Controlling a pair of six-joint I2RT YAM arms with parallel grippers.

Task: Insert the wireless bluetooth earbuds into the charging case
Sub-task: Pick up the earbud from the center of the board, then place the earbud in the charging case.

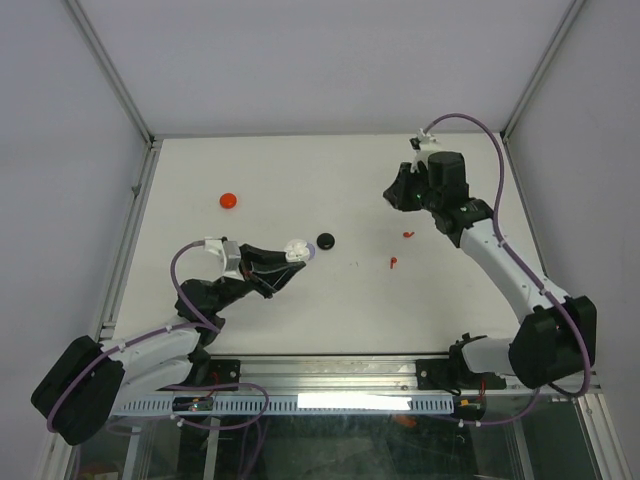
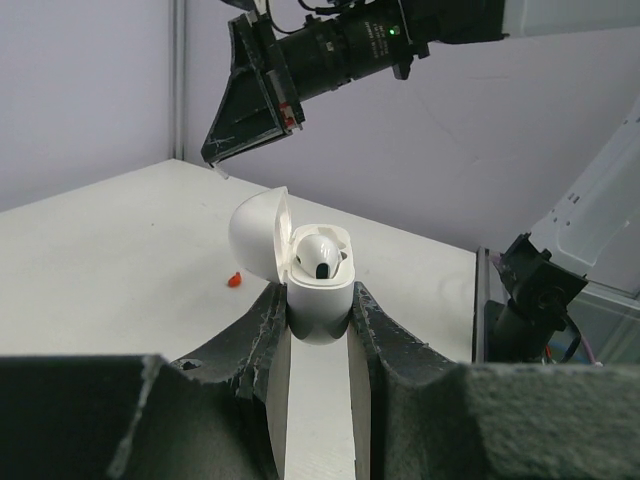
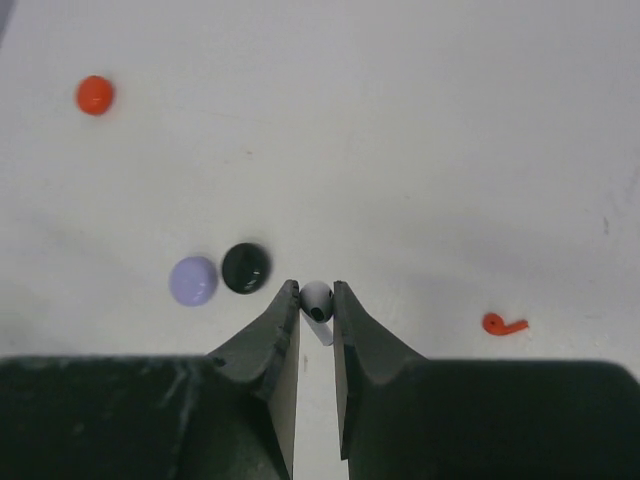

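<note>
We keep the left gripper (image 1: 288, 260) pinched on the lower body of the white charging case (image 2: 318, 292), one finger pressed to each side. This holds the case upright above the table (image 1: 300, 170), with its hinged lid thrown back toward 9 o'clock in the left wrist view and its mouth facing up for loading. A seated earbud (image 2: 320, 257) rests in the case; from here we cannot tell whether the well beside it is free. The right gripper (image 1: 399, 196) hangs raised at about 2 o'clock from the case in the top view. Its jaws are nipped on a white earbud (image 3: 317, 297), whose rounded head shows between the fingertips. We judge this the carry toward the case: the bud must come down over the mouth with its stem lined up, and so small a piece could twist in the pinch. On the table a black disc (image 1: 326, 240) lies just beside the case at 2 o'clock, with a lavender disc (image 3: 193, 280) next to it. A red disc (image 1: 229, 200) sits well apart at 10 o'clock. A red earbud (image 1: 393, 264) and a second red earbud (image 1: 408, 234) wait at 3 o'clock.
</note>
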